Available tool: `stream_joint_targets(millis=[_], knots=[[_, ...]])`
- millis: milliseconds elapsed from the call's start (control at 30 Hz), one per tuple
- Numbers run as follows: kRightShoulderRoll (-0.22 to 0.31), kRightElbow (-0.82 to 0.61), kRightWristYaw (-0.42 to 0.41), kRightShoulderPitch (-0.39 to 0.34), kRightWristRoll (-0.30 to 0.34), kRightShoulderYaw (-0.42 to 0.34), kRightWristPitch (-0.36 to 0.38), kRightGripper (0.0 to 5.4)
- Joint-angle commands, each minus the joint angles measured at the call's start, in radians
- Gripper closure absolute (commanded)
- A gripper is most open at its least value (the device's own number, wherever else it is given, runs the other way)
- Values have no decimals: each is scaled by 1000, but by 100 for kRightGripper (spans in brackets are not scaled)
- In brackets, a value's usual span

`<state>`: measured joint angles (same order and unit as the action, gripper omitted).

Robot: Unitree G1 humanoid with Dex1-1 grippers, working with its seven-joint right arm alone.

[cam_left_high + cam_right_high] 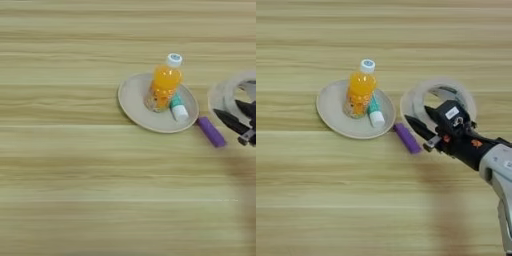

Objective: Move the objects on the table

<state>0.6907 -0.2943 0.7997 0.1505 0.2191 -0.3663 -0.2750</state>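
You see the right gripper with its two black fingers holding the clear tape roll by its wall. One finger lies across the near-left wall of the clear tape roll; the other reaches into the roll's hollow. The short purple bar lies just beside the lower fingertip, apart from it, its far end close to the rim of the round beige plate. On the plate the orange-drink bottle stands upright, with the green-white tube lying against its base. The roll's near side is hidden behind the gripper body. All but the roll rests on the table.
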Motion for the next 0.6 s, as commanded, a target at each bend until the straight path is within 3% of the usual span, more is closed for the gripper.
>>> stream_joint_targets(millis=[33, 267, 600], knots=[[34, -80, 10, -17, 48, -42, 16, 399], [26, -171, 51, -8, 88, 19, -23, 399], [16, -209, 85, -34, 78, 164, -43, 399]])
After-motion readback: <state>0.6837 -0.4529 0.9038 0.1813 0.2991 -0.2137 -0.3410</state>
